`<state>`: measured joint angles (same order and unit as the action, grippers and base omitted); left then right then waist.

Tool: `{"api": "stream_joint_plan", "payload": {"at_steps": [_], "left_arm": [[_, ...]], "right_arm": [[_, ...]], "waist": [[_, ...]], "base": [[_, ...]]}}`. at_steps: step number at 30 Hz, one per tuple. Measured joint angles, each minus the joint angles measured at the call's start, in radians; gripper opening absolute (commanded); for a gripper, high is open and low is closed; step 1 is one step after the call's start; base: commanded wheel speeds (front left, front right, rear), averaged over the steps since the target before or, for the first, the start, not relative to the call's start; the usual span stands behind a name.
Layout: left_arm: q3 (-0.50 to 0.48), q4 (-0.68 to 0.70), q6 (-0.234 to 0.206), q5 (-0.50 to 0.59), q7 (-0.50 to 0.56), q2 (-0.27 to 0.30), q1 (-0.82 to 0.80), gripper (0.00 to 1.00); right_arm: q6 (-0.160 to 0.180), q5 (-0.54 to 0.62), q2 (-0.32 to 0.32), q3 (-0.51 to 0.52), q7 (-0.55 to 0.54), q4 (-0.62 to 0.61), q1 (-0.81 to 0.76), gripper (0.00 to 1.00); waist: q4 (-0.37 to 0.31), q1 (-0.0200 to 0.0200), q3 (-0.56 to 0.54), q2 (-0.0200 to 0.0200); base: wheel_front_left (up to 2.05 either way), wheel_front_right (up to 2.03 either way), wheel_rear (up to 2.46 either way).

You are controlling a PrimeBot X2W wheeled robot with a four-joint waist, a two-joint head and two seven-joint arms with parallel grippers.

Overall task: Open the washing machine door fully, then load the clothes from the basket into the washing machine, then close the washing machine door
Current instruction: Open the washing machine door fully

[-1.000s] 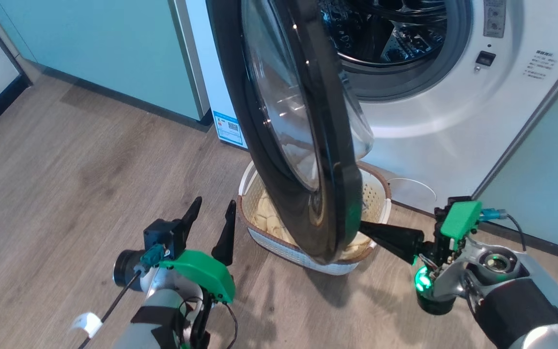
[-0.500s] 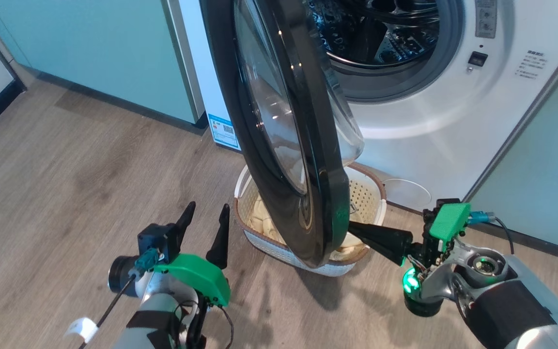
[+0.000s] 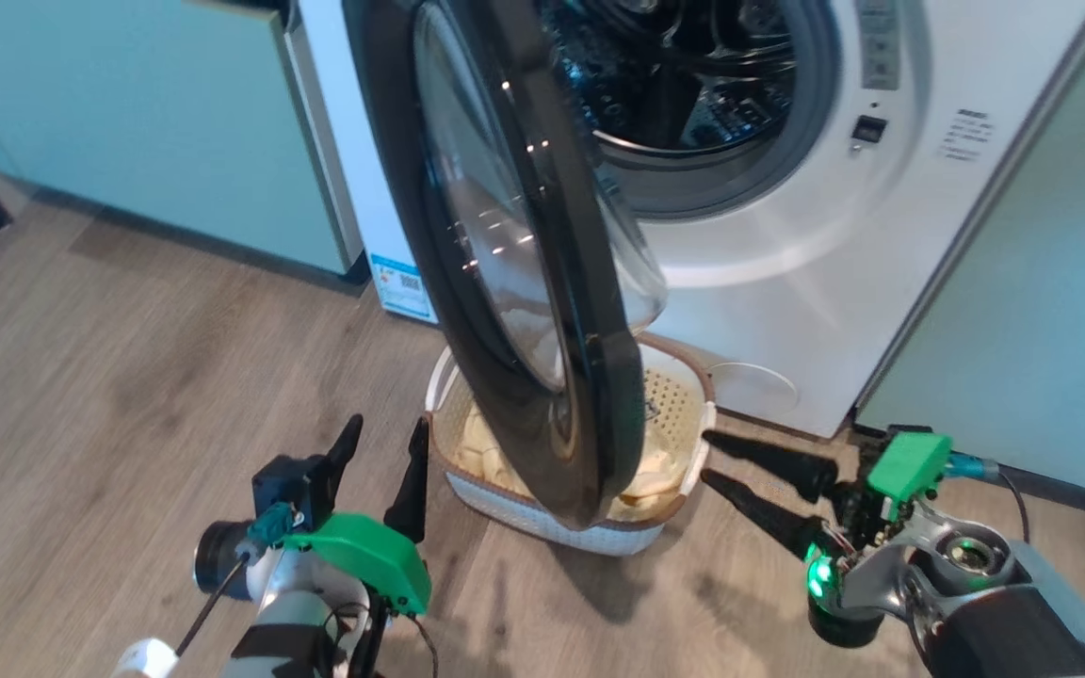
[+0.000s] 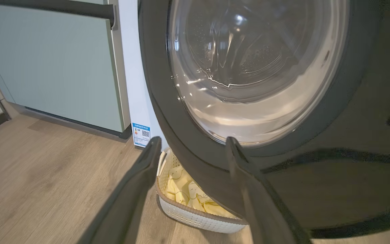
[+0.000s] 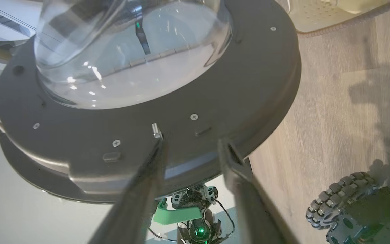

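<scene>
The washing machine (image 3: 787,273) stands with its drum (image 3: 684,85) exposed. Its round black-rimmed door (image 3: 590,395) hangs partly open, edge-on to me in the head view, above the cream basket (image 3: 514,513). Pale yellow clothes (image 3: 477,452) lie in the basket. My left gripper (image 3: 388,424) is open just left of the basket and faces the door's outer glass (image 4: 249,67). My right gripper (image 3: 705,457) is open at the basket's right end, a short gap from the door's lower edge. It points at the door's inner face (image 5: 235,101). Nothing is between its fingers.
Pale-green cabinets (image 3: 128,122) flank the washer on the left, and another cabinet (image 3: 1051,311) is on the right. Wooden floor (image 3: 109,377) spreads to the left. One of my base wheels (image 5: 337,203) shows near the right arm.
The right gripper was shut with its tip at the door's lower edge; now its fingers are apart and it sits slightly back from the door. The head camera has shifted. The left gripper stays open.
</scene>
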<state>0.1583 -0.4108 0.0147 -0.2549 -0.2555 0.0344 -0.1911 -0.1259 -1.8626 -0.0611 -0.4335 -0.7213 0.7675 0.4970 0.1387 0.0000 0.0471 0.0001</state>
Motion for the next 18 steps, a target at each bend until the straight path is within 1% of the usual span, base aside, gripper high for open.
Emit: {"api": "stream_joint_plan", "payload": {"at_steps": [1,5,8,13,18], "left_arm": [[-0.002,-0.002,0.003,0.001,0.0,0.0,0.003,1.0],[-0.029,-0.005,0.018,0.029,0.0,0.0,0.006,1.0],[-0.052,-0.009,0.027,0.043,0.0,0.0,0.007,1.0],[-0.096,-0.012,0.036,0.054,0.0,0.0,0.011,1.0],[-0.144,-0.012,0.046,0.061,0.0,0.004,0.034,1.0]], "right_arm": [[0.0,0.004,0.001,0.013,0.0,-0.006,-0.007,1.0],[0.0,0.037,0.001,0.068,0.014,-0.044,-0.043,1.0],[0.0,0.084,0.002,0.102,0.048,-0.082,-0.069,1.0],[0.0,0.207,0.001,0.139,0.148,-0.185,-0.123,1.0],[0.0,0.274,-0.001,0.153,0.225,-0.269,-0.194,1.0]], "waist": [[-0.006,0.0,-0.004,0.0],[-0.034,0.0,-0.019,0.0],[-0.059,0.0,-0.029,0.0],[-0.101,0.0,-0.047,0.0],[-0.145,0.0,-0.062,0.0]], "base": [[0.0,0.0,0.0],[0.0,0.0,0.0],[0.0,0.0,0.0],[0.0,0.0,0.0],[0.0,0.0,0.0]]}}
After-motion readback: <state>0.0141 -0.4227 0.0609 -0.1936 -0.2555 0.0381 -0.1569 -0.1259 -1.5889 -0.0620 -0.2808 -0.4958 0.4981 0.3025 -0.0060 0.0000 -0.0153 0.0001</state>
